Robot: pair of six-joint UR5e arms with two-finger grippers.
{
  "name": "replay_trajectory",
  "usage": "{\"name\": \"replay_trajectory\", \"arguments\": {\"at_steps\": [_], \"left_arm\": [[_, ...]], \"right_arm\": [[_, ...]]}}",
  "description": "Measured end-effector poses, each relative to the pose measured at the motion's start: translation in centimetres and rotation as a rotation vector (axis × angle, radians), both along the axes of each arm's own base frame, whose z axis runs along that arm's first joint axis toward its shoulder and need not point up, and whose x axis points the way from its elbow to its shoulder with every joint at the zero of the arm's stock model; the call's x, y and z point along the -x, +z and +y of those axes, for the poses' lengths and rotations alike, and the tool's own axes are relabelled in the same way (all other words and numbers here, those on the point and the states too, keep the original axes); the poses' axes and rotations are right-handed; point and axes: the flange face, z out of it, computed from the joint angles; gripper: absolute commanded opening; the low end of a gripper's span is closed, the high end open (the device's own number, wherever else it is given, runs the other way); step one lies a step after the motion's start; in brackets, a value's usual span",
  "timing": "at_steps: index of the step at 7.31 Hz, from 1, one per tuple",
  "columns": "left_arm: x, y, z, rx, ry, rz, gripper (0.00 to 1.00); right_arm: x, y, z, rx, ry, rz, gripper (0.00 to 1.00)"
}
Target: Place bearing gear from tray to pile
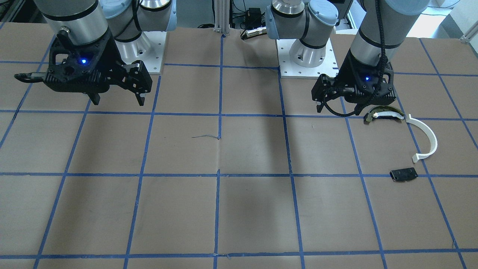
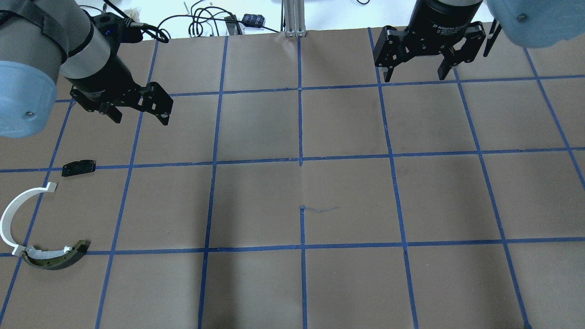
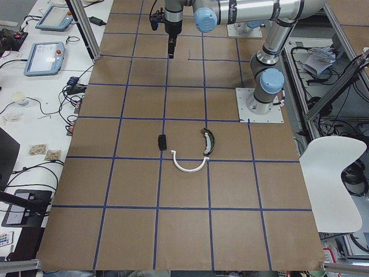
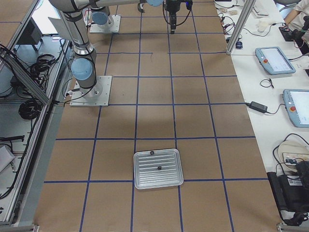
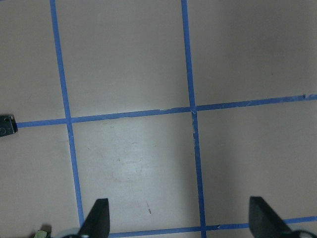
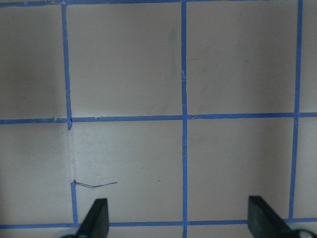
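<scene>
A ribbed metal tray (image 4: 145, 181) lies at the table's end on my right and shows only in the exterior right view. Two small dark parts sit on it, one in the middle (image 4: 159, 167) and one by its far rim (image 4: 152, 152); they are too small to tell which is the bearing gear. The pile is on my left: a white half-ring strip (image 2: 10, 214), a curved black-and-tan piece (image 2: 57, 259) and a flat black plate (image 2: 78, 167). My left gripper (image 2: 140, 119) hovers open and empty to the right of the pile. My right gripper (image 2: 415, 76) hovers open and empty at the far right.
Brown paper with a blue tape grid (image 2: 300, 160) covers the table. The arm bases (image 1: 298, 56) stand at the robot's edge. A short loose thread (image 2: 322, 209) lies near the middle. Cables and pendants lie beyond the far edge (image 2: 215, 23).
</scene>
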Motion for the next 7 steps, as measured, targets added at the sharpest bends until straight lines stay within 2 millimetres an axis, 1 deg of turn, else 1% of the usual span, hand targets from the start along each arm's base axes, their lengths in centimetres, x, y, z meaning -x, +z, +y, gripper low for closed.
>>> {"name": "replay_trajectory", "arguments": {"at_steps": [4, 7], "left_arm": [[0.0, 0.1, 0.0, 0.002, -0.001, -0.001, 1.0], [0.0, 0.0, -0.1, 0.003, 0.0, -0.002, 1.0]], "right_arm": [[0.4, 1.1, 0.3, 0.008, 0.005, -0.002, 1.0], [1.2, 1.5, 1.0, 0.012, 0.023, 0.073, 0.99]]}}
